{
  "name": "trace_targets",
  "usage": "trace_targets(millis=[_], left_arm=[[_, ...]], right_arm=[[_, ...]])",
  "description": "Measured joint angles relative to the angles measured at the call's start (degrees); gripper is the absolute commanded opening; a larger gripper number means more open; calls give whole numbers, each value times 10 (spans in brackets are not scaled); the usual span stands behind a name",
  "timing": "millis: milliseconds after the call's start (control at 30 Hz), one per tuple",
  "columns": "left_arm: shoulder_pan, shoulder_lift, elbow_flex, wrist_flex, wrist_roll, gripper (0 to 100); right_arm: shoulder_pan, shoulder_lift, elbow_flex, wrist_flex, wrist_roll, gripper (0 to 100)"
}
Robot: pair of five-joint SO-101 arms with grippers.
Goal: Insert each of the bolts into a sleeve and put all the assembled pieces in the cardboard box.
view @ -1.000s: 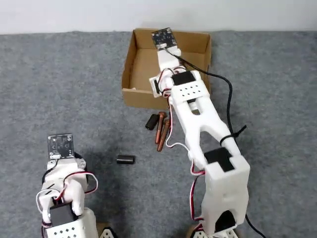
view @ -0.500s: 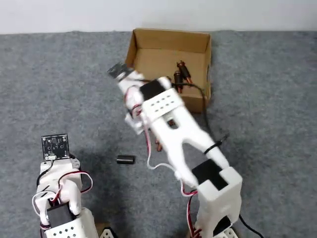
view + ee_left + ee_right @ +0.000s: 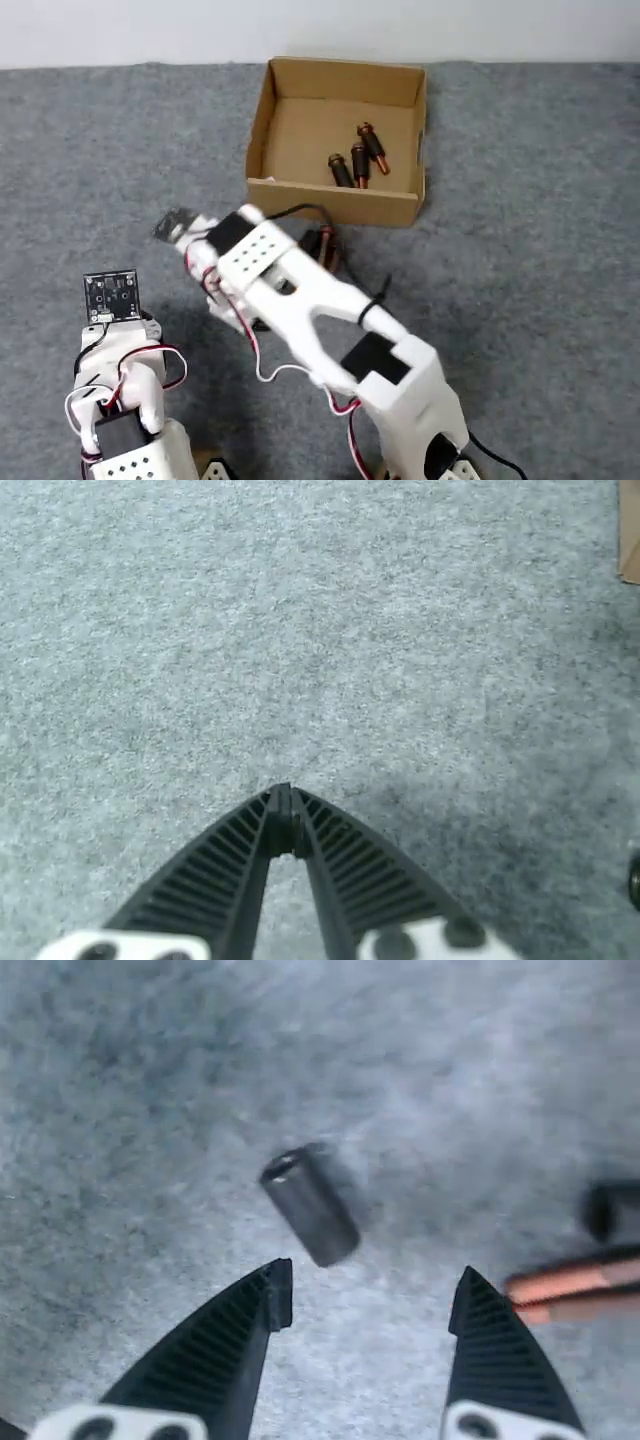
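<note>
High view: the right arm [image 3: 300,300] stretches over the worktop [image 3: 520,300] in front of the cardboard box [image 3: 335,205], which holds three assembled pieces [image 3: 357,160].

Left wrist view: the left pincer [image 3: 282,802] is pressed together over bare worktop, well away from the box.

Right wrist view: the right pincer [image 3: 370,1295] is spread apart. A loose sleeve [image 3: 310,1205] lies just ahead of the gap, its long axis slanting across the opening, so the right arm is clearly the nearer.
</note>
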Motion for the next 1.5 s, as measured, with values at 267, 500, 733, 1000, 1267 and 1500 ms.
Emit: trace_targets(millis=[267,500,733,1000,1267,1500], left_arm=[[0,0,0,0,0,5],[0,0,0,0,0,5],[0,0,0,0,0,5],[0,0,0,0,0,5],[0,0,0,0,0,5],[0,0,0,0,0,5]], right_arm=[[-5,68,-2,-54,0,241],[-6,98,-8,-78,0,82],[13,96,-20,-83,0,9],[35,56,-18,-80,-14,9],[84,-56,-19,9,-137,9],[85,-146,-19,101,-215,9]])
